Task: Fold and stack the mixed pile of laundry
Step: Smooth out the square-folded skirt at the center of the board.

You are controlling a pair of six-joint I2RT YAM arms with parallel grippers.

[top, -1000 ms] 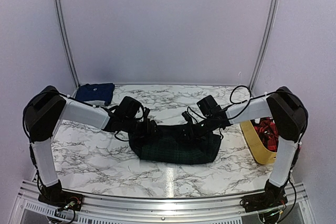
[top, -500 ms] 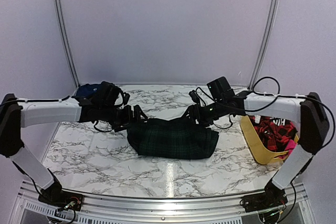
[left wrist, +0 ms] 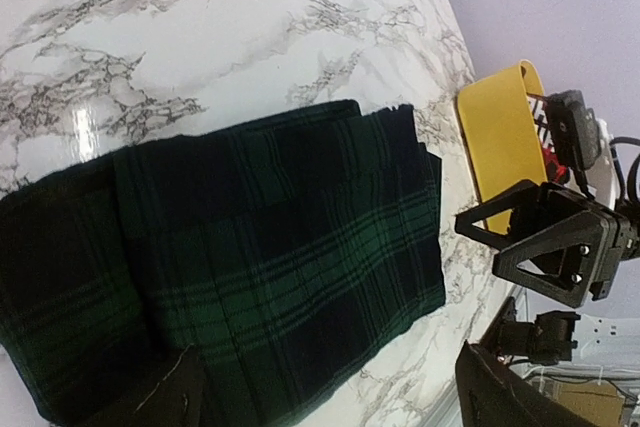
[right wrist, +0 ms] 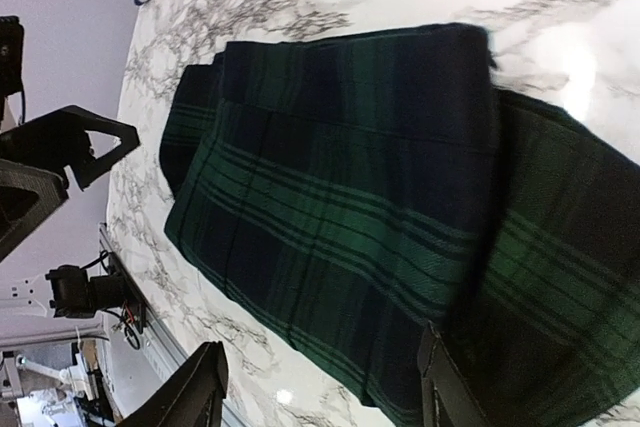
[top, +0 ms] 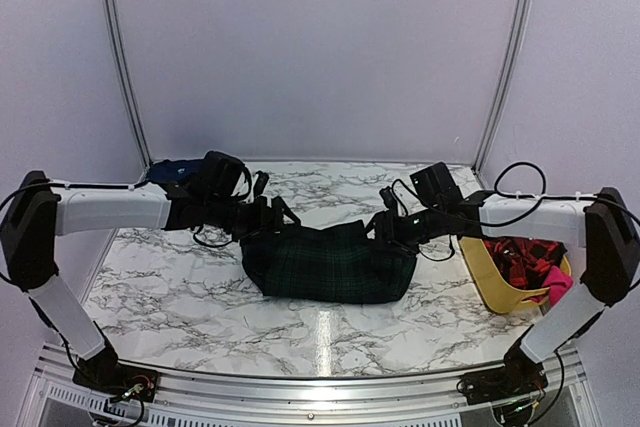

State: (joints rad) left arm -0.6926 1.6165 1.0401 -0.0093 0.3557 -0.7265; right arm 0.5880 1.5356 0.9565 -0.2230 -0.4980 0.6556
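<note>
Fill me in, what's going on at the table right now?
Both arms are working the plaid garment, which lies folded in a rough rectangle in the middle of the table. The left gripper is at its far left corner and the right gripper at its far right corner. Both are open and hold nothing. A navy cloth lies at the table's far left corner. The yellow tub on the right holds a red-and-black piece and a pink piece.

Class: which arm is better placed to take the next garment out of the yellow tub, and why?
Probably the right. The right gripper is open, empty, and nearer the yellow tub; the left gripper is beyond the plaid garment.
</note>
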